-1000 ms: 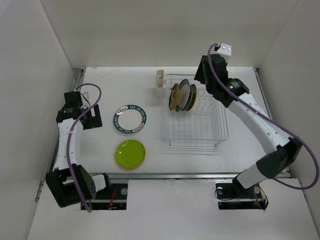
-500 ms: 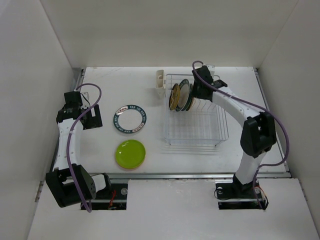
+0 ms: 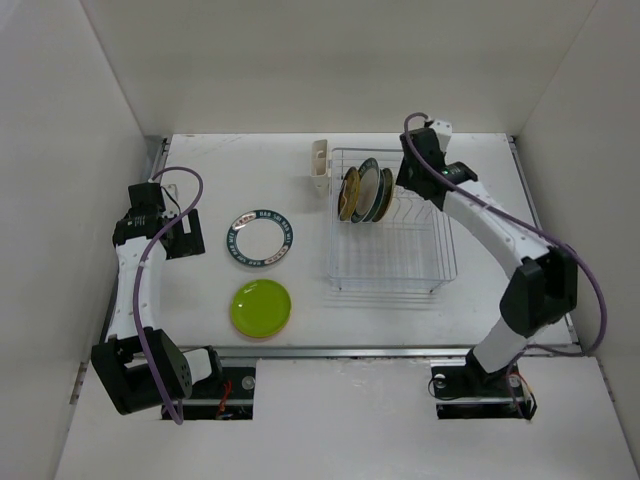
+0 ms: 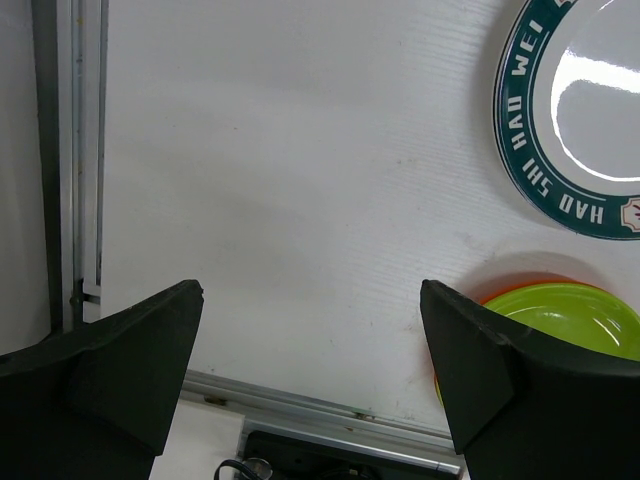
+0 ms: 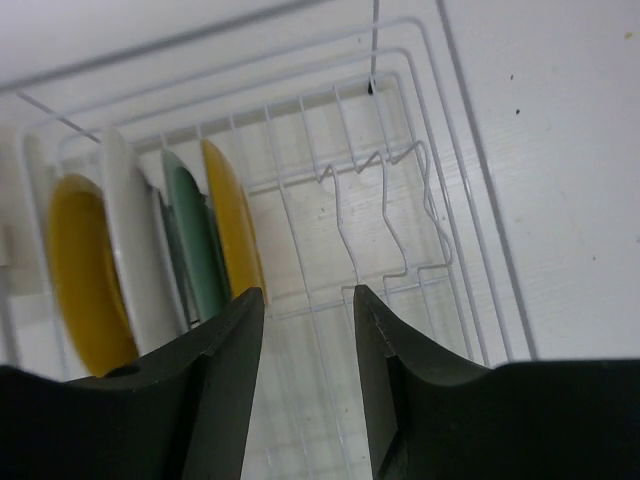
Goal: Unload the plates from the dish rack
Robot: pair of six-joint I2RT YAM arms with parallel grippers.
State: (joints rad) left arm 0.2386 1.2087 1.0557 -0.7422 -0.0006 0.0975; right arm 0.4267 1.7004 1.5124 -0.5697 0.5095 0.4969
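Plates (image 3: 364, 193) stand on edge in the far left corner of the dish rack (image 3: 392, 288), just left of the right fingers (image 5: 215, 390), the farther pair, part spread and empty; the left fingers (image 4: 125, 360) gape wide near the left edge of the tabletop (image 3: 215, 165).

My R gripper (image 5: 307, 295) sits over the dish rack's (image 3: 400, 255) far end. Upright plates (image 5: 205, 235) block my left, w/ wire tines (image 5: 385, 215) just below. Rack's near half is open from above; wire walls (image 3: 385, 288) stop side entry.
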